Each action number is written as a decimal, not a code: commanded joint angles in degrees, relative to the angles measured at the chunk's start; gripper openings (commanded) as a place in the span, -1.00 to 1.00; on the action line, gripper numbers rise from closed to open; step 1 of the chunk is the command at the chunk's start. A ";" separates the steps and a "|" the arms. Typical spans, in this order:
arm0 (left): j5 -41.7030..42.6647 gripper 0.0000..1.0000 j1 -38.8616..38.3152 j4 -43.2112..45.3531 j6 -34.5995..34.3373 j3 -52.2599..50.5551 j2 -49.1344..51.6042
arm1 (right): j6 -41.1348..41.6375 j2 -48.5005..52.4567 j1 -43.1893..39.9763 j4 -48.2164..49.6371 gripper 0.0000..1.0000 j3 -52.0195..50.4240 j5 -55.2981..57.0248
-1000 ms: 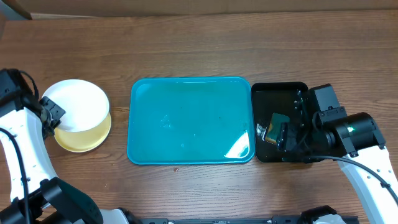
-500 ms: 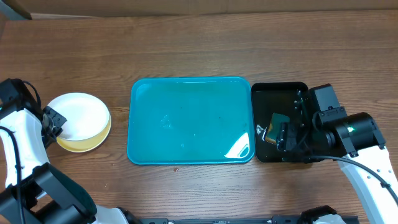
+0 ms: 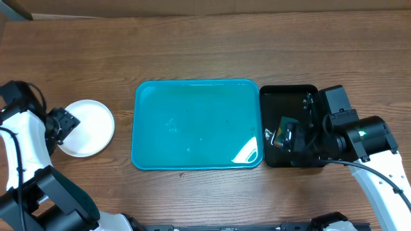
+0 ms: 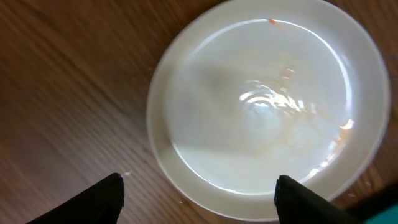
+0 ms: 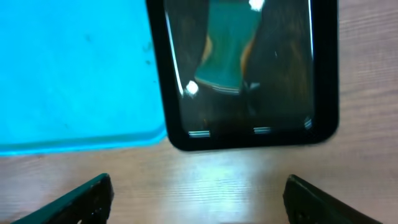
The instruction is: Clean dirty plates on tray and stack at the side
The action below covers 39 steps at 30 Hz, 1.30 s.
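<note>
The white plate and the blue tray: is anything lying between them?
No. In the overhead view, only bare wooden table separates the white plate from the blue tray.

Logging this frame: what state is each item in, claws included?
left claw: open, holding nothing, above the plate.
right claw: open, holding nothing.
white plate: stacked on the yellow plate, off the tray, faint orange traces on it.
turquoise tray: no plates on it.
black tray: holds the sponge.
green sponge: lying in the black tray, not gripped.
</note>
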 commanded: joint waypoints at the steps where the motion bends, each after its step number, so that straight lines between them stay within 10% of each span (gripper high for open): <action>1: 6.95 0.62 -5.33 0.07 2.21 -0.46 -4.98 | 0.02 -0.26 0.33 5.20 0.87 -0.33 0.33; 12: 7.30 1.00 -30.86 -13.68 8.17 -0.46 -9.29 | -13.73 7.72 0.26 20.44 1.00 -0.33 -2.01; 20: 7.41 1.00 -34.67 -25.27 9.49 -1.09 -11.52 | -5.64 8.35 -0.26 13.88 1.00 -0.33 -0.96; 39: 9.90 0.99 -34.62 -4.72 12.20 -19.37 -65.44 | -3.98 -33.92 -0.28 15.52 1.00 -16.28 2.47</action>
